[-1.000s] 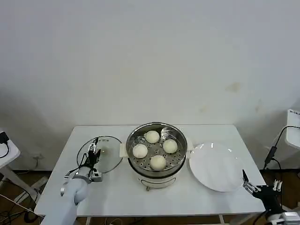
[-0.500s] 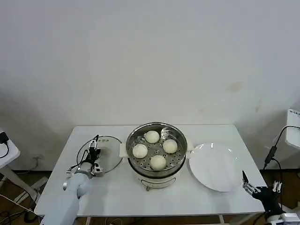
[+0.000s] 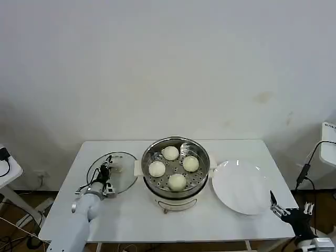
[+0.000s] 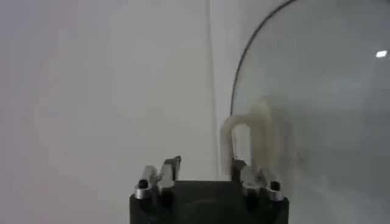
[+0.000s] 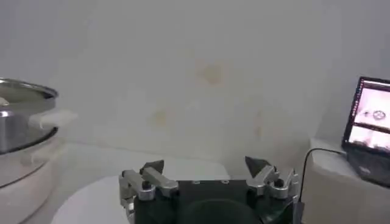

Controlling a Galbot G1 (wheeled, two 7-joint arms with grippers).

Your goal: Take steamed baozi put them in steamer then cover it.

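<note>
Left gripper [image 3: 105, 174] hovers over the cover [image 3: 122, 176], jaws spread, the cream handle [image 4: 248, 137] just ahead of one fingertip, standing upright on the flat-lying glass; beside it the steamer [image 3: 175, 190] holds all four baozi [image 3: 177, 181]; right gripper [image 3: 275, 206] waits open past the white plate [image 3: 241, 189]

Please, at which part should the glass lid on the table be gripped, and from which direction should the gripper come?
Probably the cream handle at the centre of the lid, taken from the side. The lid lies flat on the table, so its thin rim gives little hold, while the handle stands up as an arch. The left gripper is over the lid, fingers open near the handle.
</note>
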